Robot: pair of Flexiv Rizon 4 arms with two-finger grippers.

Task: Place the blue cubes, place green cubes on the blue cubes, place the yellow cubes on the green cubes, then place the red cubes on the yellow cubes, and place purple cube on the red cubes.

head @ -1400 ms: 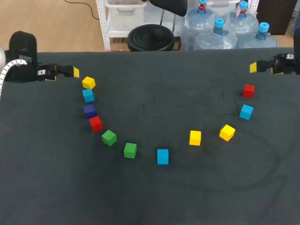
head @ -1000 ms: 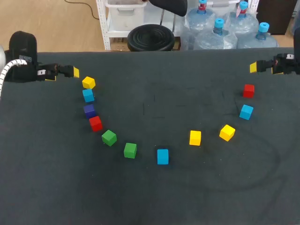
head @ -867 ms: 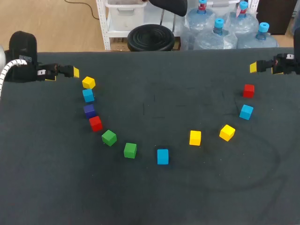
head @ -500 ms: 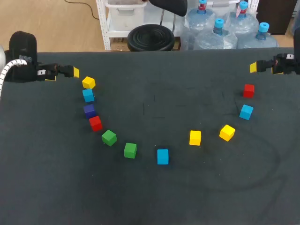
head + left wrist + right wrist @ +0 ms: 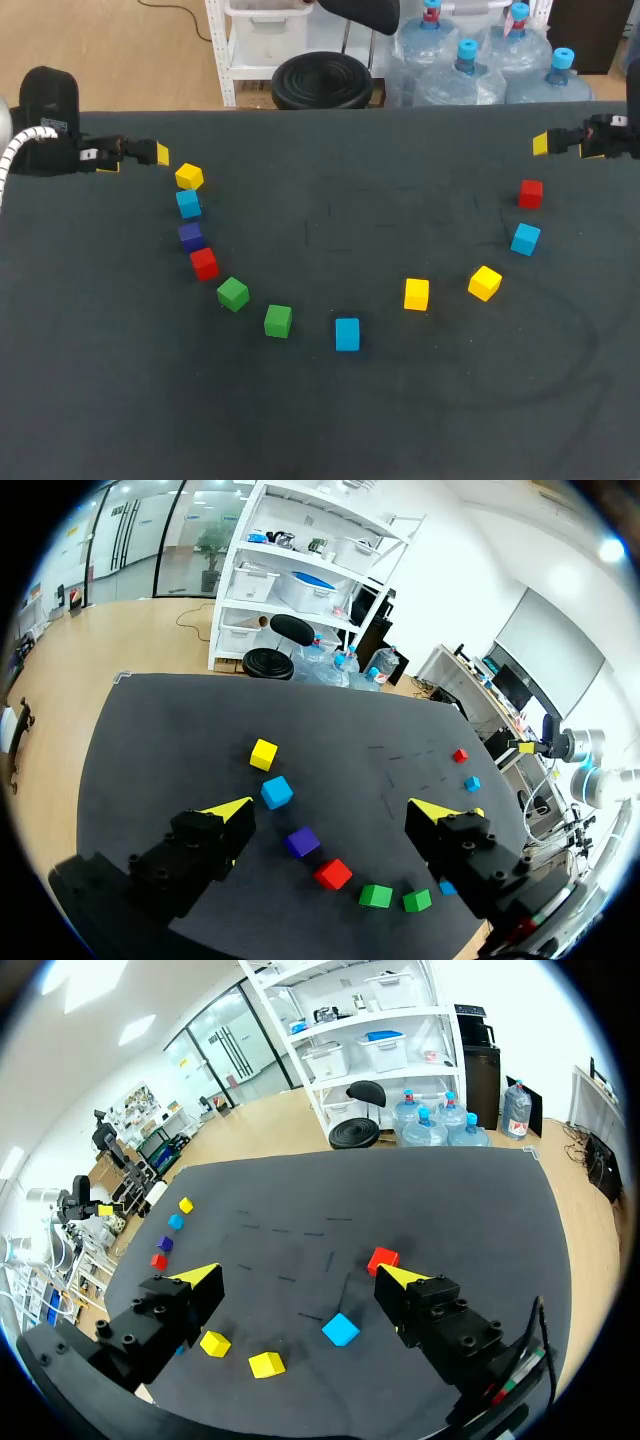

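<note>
Front cube sits nearest on the table, so that's our marker. Left of it, six cubes curve away to the back, none touching. Right of it, four cubes curve back likewise. Left gripper far behind-left of it, right gripper far behind-right.

The left arm was mostly black, with a big rounded block on it. A white ribbed hose ran along it, and a small white label sat on the black part. There were little orange bits near its end. The left gripper had two chunky black fingers with small round screw holes and bright yellow pointed tips. The right arm was black too, with an orange bit and a white label. The right gripper had the same blocky black fingers and yellow tips. A thin black cable curved beside one finger, near a tiny red and green mark.
</note>
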